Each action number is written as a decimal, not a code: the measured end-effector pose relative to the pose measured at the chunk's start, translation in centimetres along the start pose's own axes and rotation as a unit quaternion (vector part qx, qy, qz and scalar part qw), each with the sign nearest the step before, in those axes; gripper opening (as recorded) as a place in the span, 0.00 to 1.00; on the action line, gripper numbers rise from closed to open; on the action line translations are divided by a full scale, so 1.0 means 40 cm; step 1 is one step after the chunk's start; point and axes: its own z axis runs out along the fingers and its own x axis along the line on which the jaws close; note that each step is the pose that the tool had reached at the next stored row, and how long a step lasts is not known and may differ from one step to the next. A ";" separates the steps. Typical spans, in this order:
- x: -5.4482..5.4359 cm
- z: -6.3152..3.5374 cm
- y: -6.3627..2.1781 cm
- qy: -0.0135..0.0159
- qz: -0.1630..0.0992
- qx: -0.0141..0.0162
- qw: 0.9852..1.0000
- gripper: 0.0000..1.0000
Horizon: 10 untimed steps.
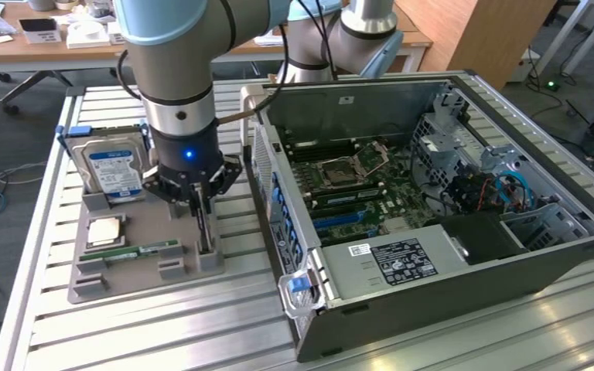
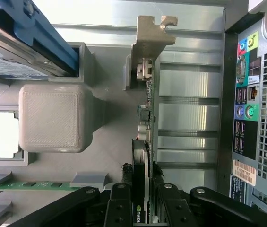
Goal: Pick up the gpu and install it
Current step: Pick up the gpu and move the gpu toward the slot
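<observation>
Gripper [image 1: 201,209] clamped on the gpu [image 2: 145,111], which stands on edge in a tray [image 1: 137,280] slot, likely for top grasping; case [image 1: 452,287] at the tray's three o'clock.

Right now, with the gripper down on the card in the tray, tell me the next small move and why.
Probably a short straight lift: the gripper looks closed on the gpu, which stands on edge in its slot in the gray tray, so pulling sideways might jam it.
</observation>
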 end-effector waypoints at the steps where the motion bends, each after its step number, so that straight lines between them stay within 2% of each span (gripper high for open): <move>1: 0.000 -0.005 0.000 0.000 0.000 0.000 1.000 0.26; 10: -0.001 -0.061 0.003 0.000 0.000 0.000 1.000 0.26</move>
